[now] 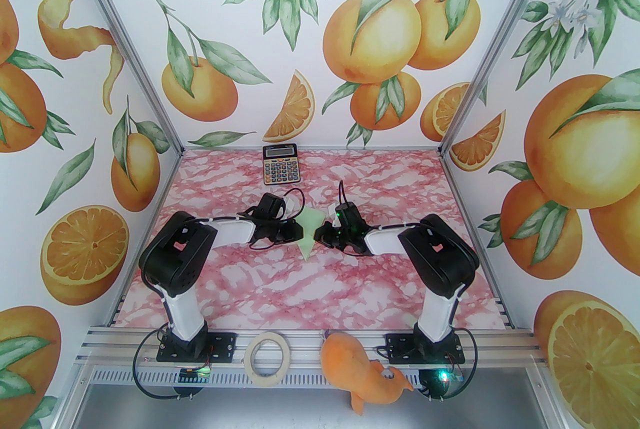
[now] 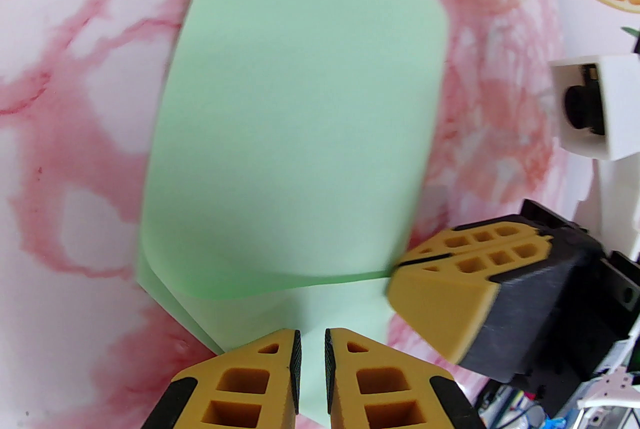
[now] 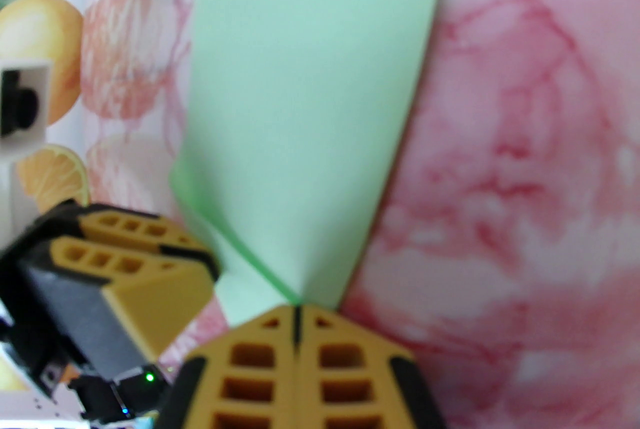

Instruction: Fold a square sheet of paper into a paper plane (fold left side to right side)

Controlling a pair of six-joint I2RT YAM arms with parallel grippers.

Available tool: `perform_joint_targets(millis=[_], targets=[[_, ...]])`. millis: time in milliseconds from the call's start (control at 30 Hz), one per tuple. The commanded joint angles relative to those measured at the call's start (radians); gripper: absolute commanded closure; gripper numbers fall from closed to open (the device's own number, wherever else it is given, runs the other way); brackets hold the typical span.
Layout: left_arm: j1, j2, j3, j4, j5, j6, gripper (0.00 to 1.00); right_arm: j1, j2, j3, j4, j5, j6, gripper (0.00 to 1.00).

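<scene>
A black-and-orange calculator (image 1: 280, 164) lies flat at the far edge of the desk (image 1: 300, 297), close to the back wall (image 1: 320, 17). The desk has a pink-and-white marbled top. The back and side walls carry a print of oranges, slices, leaves and white blossom. On the metal rail (image 1: 125, 339) at the near edge, a roll of beige tape (image 1: 251, 358) lies flat. To its right, not touching it, an orange plush toy (image 1: 350, 362) hangs partly over the rail's front.
</scene>
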Motion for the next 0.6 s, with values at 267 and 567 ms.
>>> perform_joint_targets(millis=[267,567], targets=[[0.005,0.027,-0.005,-0.004,-0.013,-0.003,0.84,0.006,-0.002,0.009,-0.071,0.053,-0.018,0.84],[0.001,0.02,-0.022,0.005,-0.019,-0.012,0.84,0.035,-0.212,0.013,-0.266,0.177,-0.091,0.68]])
